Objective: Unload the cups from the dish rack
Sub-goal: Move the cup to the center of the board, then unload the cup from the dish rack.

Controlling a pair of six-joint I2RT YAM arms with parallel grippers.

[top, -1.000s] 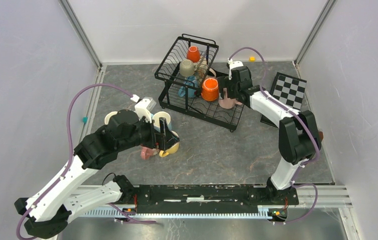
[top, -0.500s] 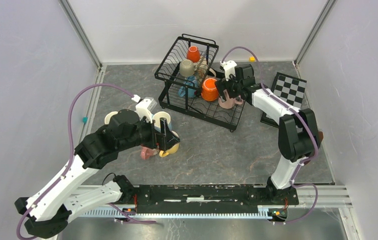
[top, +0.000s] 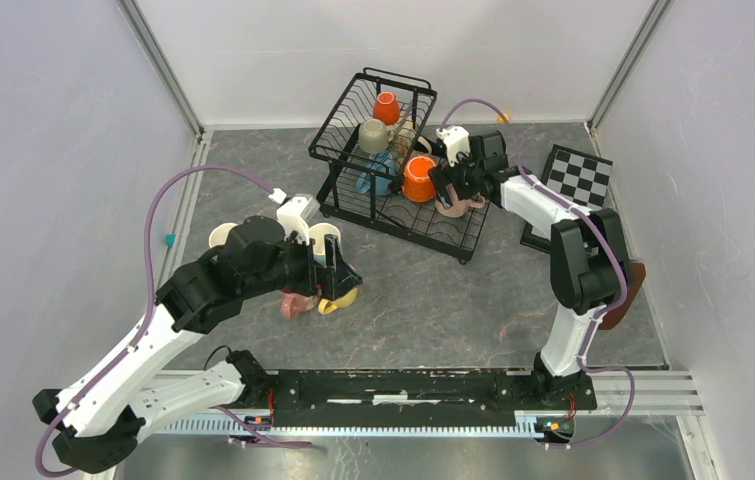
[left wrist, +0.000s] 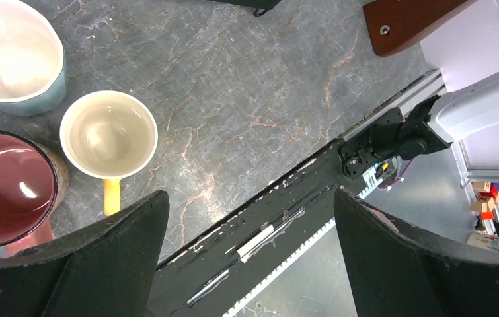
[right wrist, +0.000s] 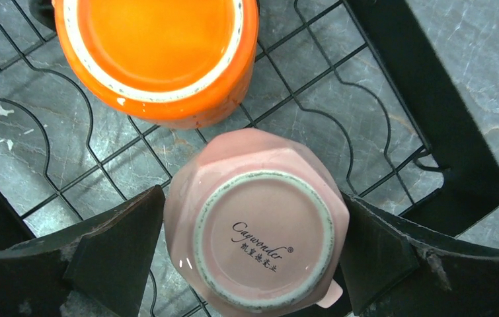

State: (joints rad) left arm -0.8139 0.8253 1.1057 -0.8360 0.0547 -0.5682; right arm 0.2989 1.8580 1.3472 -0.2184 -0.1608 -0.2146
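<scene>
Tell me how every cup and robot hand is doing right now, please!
left gripper, open, holding nothing
right gripper, open, fingers either side of the pink mug
pink mug, upside down in the dish rack
orange mug, upside down in the dish rack
dish rack, loaded with mugs
yellow-handled mug, upright, empty
light blue mug, upright, empty
dark red mug, upright, empty
</scene>
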